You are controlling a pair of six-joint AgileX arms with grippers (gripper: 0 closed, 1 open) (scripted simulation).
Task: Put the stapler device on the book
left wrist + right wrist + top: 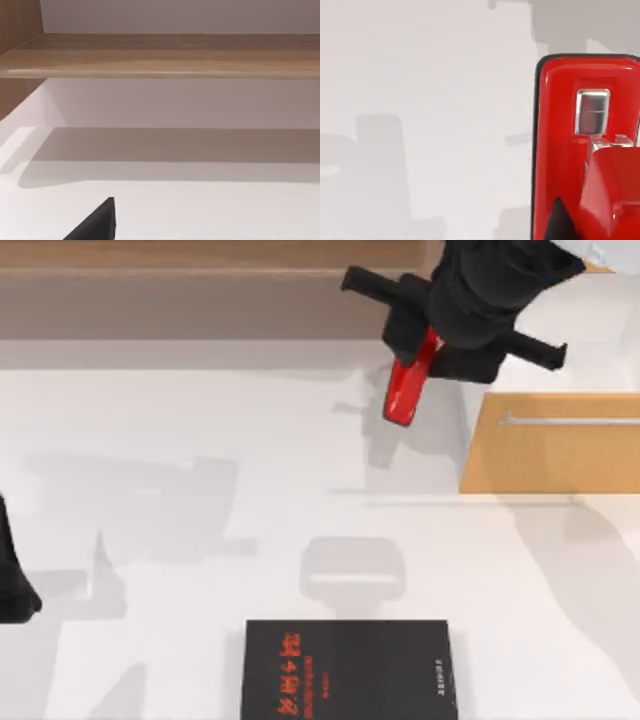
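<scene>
Right hand (420, 352) up near the far edge of the white surface (200, 490), right of the middle in the top view. Closed on the stapler device (405, 390), holding its far end. Small, red and long, the stapler sticking out of the hand and pointing down toward the near side. A soft grey shadow on the white just beside it, so lifted above the surface, not lying on it.

In the right wrist view, the stapler (585, 150) big and shiny red, with a little silver window in its top and a dark edge down one side. Pale white under it, with grey shadows.

The book (348, 670) flat at the near edge of the surface, close to the middle. Black cover, red characters and tiny white writing. Well apart from the stapler, with bare white between them. Nothing on top of the book.

A wooden drawer front (550, 443) with a thin silver handle just right of the stapler. A long wooden shelf (200, 285) along the far side.

Left arm (15, 580) parked at the left edge of the surface, low and dark. Cannot tell how its hand stands.
</scene>
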